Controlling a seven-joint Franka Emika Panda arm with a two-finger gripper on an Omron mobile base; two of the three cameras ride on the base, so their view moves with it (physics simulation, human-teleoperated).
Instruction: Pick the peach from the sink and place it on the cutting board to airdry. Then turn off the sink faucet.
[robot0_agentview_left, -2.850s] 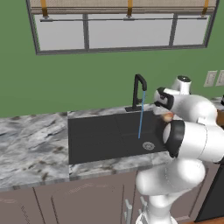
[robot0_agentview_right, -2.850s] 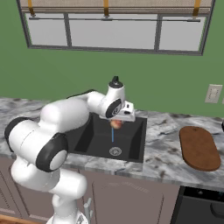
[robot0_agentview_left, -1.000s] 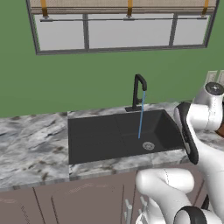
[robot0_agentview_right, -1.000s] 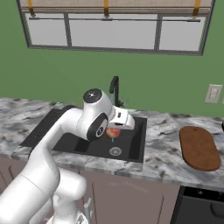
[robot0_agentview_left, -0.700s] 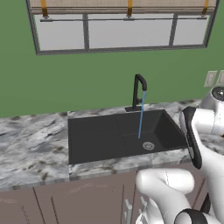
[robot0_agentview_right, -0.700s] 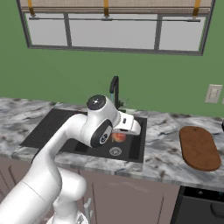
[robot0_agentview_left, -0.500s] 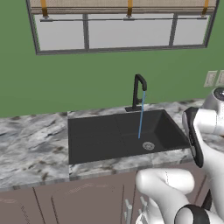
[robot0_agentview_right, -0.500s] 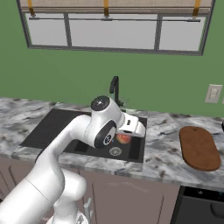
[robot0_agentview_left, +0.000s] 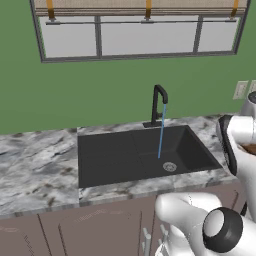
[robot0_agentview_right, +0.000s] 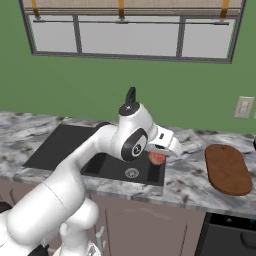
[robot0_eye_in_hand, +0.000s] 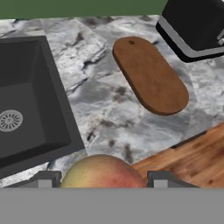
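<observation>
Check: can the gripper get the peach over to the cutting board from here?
Probably yes. The gripper holds the peach at the sink's right edge; bare counter lies before the cutting board.

A grey-white marble counter (robot0_agentview_right: 192, 175) runs along a green wall (robot0_agentview_left: 100, 95). A wide window (robot0_agentview_right: 130, 37) sits high in that wall, with orange tabs on its upper rail. A pale outlet plate (robot0_agentview_right: 244, 106) hangs above the counter's right end. Brown cabinet fronts (robot0_agentview_left: 75, 230) stand below the front edge. A black appliance (robot0_eye_in_hand: 197, 26) sits beyond the right end.
</observation>
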